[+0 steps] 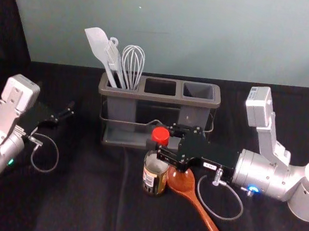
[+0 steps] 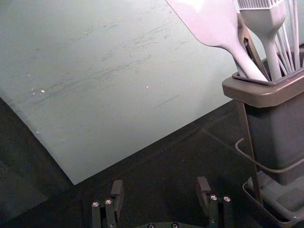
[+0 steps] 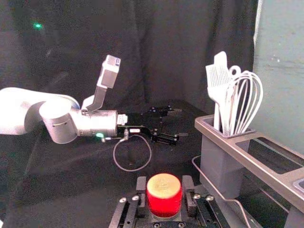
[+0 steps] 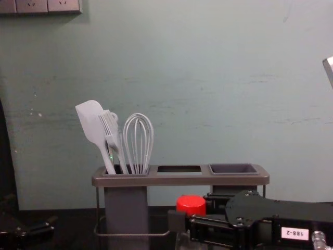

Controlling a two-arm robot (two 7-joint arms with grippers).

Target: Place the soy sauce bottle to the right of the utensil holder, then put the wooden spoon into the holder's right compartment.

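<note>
Nearest the camera in the head view, one glossy, reddish-brown wooden spoon (image 1: 205, 218) lies on the table (image 1: 78, 195), draped in black cloth, its oval bowl just beside one soy sauce bottle (image 1: 155, 174). The upright, cylindrical bottle, of clear glass with a printed label and a round red cap (image 1: 160, 135), is in front of the middle of the utensil holder (image 1: 198, 102). The robot's right hand (image 1: 166, 142) is closing on it near the top. The left hand (image 1: 64, 115) is parked well to the left of the holder. One rounded rectangular rim frames three openings, the left one packed with utensils.

In the left wrist view, the left hand (image 2: 160, 190) stands open, its two blocky dark tips well apart. Beyond are a smooth, flat-bladed spatula (image 2: 218, 28) and a bristled brush (image 2: 266, 21).

In the right wrist view, the right hand (image 3: 165, 195) is closing on the bottle, two dark pads flanking the ribbed red cap. One whisk (image 3: 247, 102), its thin loops forming a balloon, leans in the holder's left compartment.

In the chest view, two smooth grey bins hang beneath the rim, left and right, and a thin metal rail runs below. The red cap rises beside the black right hand, before the holder. Three socket panels (image 4: 32, 6) line the pale, scuffed wall (image 4: 218, 67).
</note>
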